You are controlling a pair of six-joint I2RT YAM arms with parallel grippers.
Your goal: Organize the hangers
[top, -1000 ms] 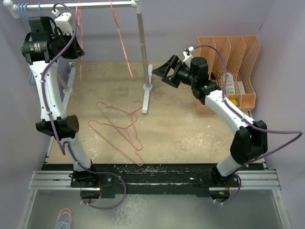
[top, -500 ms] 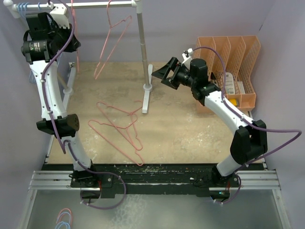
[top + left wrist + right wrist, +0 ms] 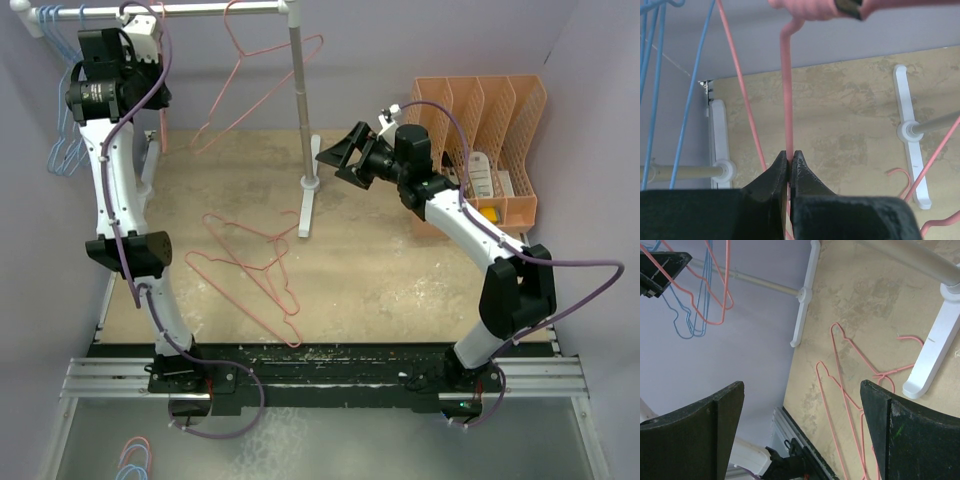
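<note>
My left gripper (image 3: 155, 95) is high at the left end of the white rack rail, shut on the wire of a pink hanger (image 3: 163, 128); the wrist view shows the jaws (image 3: 790, 155) pinching that pink wire (image 3: 786, 100). Another pink hanger (image 3: 255, 85) hangs on the rail, swung out to the right. Light blue hangers (image 3: 65, 145) hang at the rail's left end and show in the left wrist view (image 3: 687, 90). Two pink hangers (image 3: 250, 265) lie on the table, also in the right wrist view (image 3: 840, 385). My right gripper (image 3: 335, 155) is open and empty, in the air right of the rack pole (image 3: 801, 385).
The white rack pole (image 3: 297, 100) stands mid-table on a foot (image 3: 308, 200). An orange slotted file holder (image 3: 490, 110) stands at the back right. Purple walls close in the left, back and right sides.
The pink hanger on the rail has swung and turned to the right. My left gripper has shifted slightly toward the back under the rail with its pink hanger. The right arm has hardly moved.
</note>
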